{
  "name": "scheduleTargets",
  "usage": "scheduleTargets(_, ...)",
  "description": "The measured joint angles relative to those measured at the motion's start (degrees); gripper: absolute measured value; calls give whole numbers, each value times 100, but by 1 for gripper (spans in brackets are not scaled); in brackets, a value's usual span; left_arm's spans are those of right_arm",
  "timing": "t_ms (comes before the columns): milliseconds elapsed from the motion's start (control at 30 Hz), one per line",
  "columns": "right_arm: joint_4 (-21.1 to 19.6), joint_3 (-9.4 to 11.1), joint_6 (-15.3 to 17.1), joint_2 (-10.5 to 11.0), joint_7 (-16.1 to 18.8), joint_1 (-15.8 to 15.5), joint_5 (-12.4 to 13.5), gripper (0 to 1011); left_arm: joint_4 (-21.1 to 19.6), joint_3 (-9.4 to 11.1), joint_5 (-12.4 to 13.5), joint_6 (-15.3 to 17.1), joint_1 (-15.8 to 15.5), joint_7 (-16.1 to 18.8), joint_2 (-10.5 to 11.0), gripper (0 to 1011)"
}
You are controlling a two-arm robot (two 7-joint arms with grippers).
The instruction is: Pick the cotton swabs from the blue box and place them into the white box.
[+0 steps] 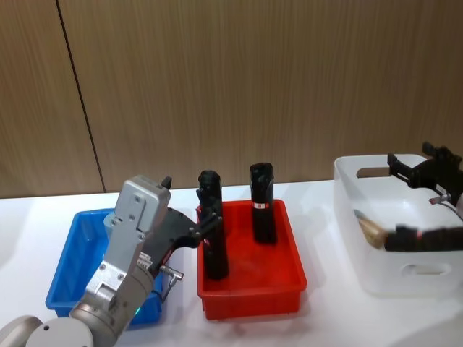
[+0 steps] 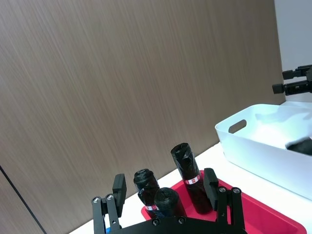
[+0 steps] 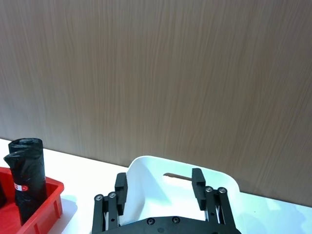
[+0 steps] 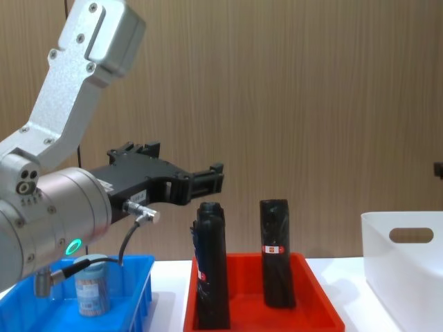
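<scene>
A cotton swab jar with a pale lid stands in the blue box, under my left arm. In the head view that arm hides much of the blue box. My left gripper is open and empty. It is raised above the table and points toward the red tray, past the blue box's right wall. My right gripper hovers open and empty over the white box. A tan-filled jar-like object lies on its side inside the white box.
A red tray sits between the two boxes and holds upright black rolls. A wooden wall stands close behind the white table. A dark part crosses the white box's near side.
</scene>
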Motion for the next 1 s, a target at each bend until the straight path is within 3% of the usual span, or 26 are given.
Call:
scheduleTargets(267, 176, -13, -76, -13, 19, 41, 0, 999, 0, 0, 0, 0, 0, 0, 0, 1004)
scheduleTargets(733, 232, -22, -117, -19, 47, 44, 9, 1002, 0, 0, 0, 0, 0, 0, 0, 1004)
scheduleTargets(1000, -120, -74, -136, -19, -86, -226, 48, 1002, 0, 0, 0, 0, 0, 0, 0, 1004)
